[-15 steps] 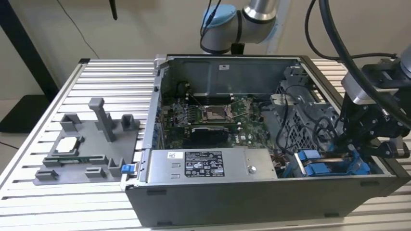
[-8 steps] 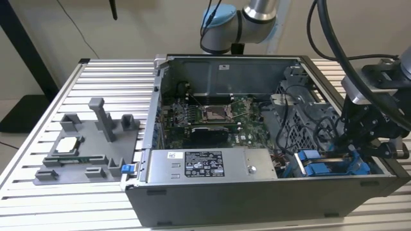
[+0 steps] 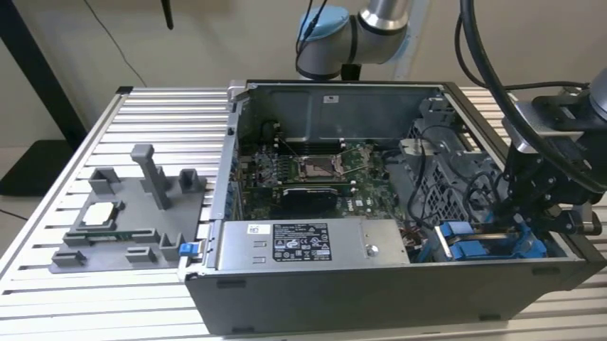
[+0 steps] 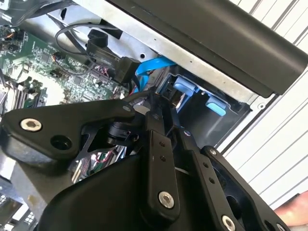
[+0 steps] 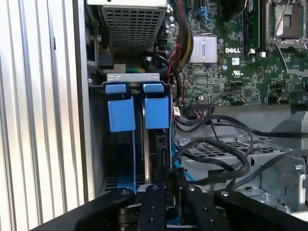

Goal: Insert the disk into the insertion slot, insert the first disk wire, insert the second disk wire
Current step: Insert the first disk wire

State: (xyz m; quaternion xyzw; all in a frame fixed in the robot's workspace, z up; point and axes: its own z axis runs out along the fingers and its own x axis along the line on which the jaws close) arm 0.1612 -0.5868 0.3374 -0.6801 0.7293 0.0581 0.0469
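Reaching down into the open computer case at the exterior view's right, the gripper sits at the mouth of the insertion slot. The disk stands on edge inside that slot, its blue end tab beside a 2nd blue tab of the same shape. In the first wrist view the fingers are drawn narrow, tips close together at the disk's end. Something dark seems to lie between them, possibly a plug, but I cannot tell for sure. Black wires loop over the grey cage just beside the slot. A blue flat cable runs near the tabs in the second wrist view.
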